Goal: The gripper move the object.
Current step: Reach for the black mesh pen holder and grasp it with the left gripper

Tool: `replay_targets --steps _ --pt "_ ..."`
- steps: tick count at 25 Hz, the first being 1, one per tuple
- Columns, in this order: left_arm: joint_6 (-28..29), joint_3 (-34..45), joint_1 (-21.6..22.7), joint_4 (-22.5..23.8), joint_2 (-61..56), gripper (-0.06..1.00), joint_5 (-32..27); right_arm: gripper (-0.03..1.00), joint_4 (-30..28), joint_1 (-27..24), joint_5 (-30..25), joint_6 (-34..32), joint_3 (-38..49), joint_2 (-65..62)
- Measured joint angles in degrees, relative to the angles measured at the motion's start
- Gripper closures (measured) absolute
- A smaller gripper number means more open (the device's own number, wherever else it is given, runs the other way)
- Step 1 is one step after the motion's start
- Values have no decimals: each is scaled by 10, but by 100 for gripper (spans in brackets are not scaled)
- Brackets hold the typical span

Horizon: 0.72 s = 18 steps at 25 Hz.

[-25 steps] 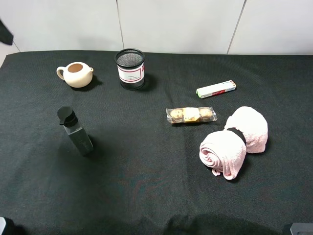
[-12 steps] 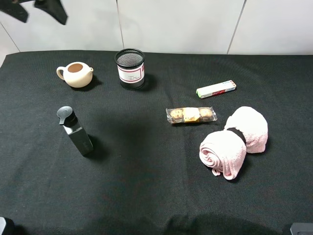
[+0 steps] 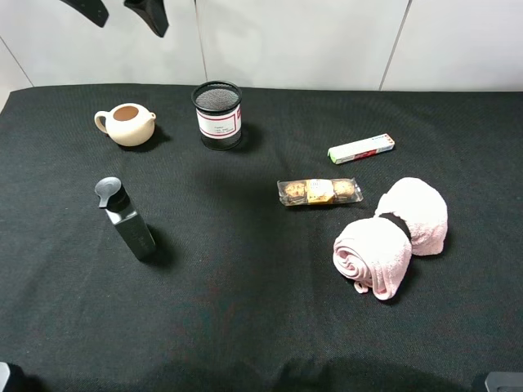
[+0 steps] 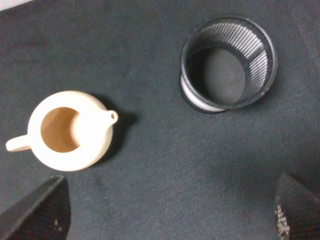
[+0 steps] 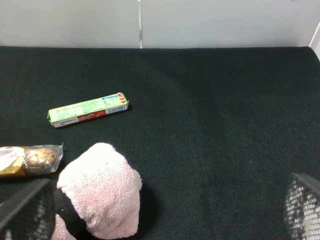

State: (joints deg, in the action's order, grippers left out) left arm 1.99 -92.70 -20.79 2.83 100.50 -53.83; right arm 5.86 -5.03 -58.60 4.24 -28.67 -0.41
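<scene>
The black wire-mesh pen cup [image 3: 217,114] with a white, red-edged label stands upright at the back of the table. In the left wrist view I look down into the empty cup [image 4: 227,62]. My left gripper [image 3: 118,10] is open, high above the table's back left, above and left of the cup. Its two dark fingertips [image 4: 40,212] stand wide apart in the left wrist view, touching nothing. My right gripper [image 5: 162,210] is open and empty above the right part of the table, far from the cup.
A cream teapot [image 3: 127,124] sits left of the cup, also in the left wrist view [image 4: 70,130]. A dark grey square bottle [image 3: 127,220] stands front left. A cookie pack [image 3: 319,192], a green-white stick pack [image 3: 360,149] and a rolled pink towel [image 3: 392,235] lie on the right.
My left gripper has moved to the right along the back, from the far left edge to above the teapot and cup. Nothing on the table has moved.
</scene>
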Motion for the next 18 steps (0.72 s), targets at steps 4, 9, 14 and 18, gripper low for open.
replay_targets --steps 4,9,14,18 --pt "3 -42 -5 1 43 9 -21 27 0 0 0 0 0 0" --pt "6 -86 -5 4 86 9 -33 27 0 0 0 0 0 0" --pt "11 -134 -5 11 132 9 -39 27 0 0 0 0 0 0" --pt "16 -173 -7 12 170 10 -40 27 0 0 0 0 0 0"
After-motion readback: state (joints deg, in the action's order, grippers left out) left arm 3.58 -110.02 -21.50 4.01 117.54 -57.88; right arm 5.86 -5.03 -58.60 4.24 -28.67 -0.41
